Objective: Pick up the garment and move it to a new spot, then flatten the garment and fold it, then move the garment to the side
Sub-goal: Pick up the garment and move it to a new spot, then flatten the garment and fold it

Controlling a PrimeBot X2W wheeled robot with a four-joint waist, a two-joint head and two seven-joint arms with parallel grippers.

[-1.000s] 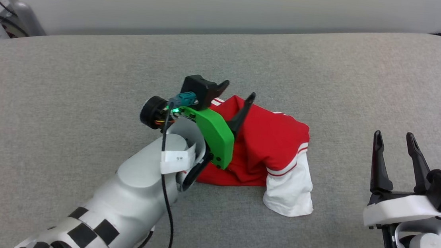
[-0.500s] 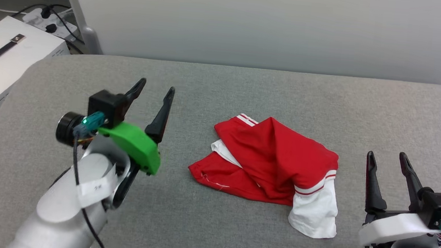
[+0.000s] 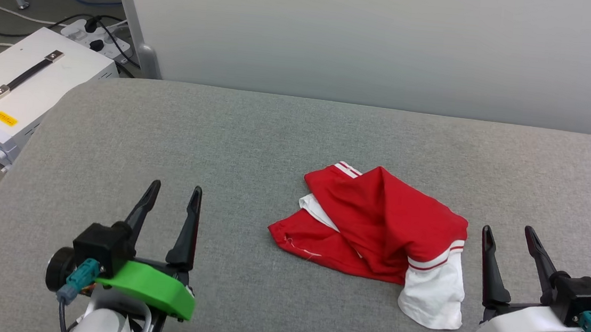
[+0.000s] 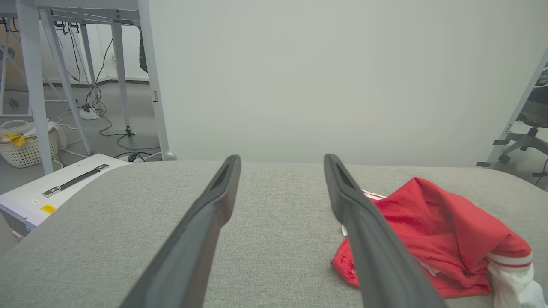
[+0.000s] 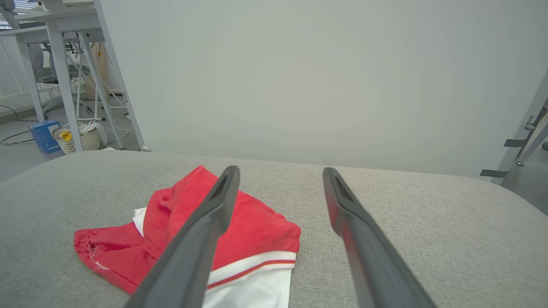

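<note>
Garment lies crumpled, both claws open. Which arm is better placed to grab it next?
Right, probably: the right claw stands open beside the garment, near its white sleeve; the left claw sits farther off.

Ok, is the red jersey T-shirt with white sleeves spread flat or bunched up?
Bunched up: the red jersey T-shirt lies in a rumpled heap on the grey padded surface, folds overlapping, one white sleeve sticking out.

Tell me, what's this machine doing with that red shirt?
A two-armed robot is working on a red and white shirt, which lies crumpled in a heap on the grey padded surface. Neither arm touches it: the left tool and the right tool both stand open, one on each side. Flattening and folding are not yet done.
</note>
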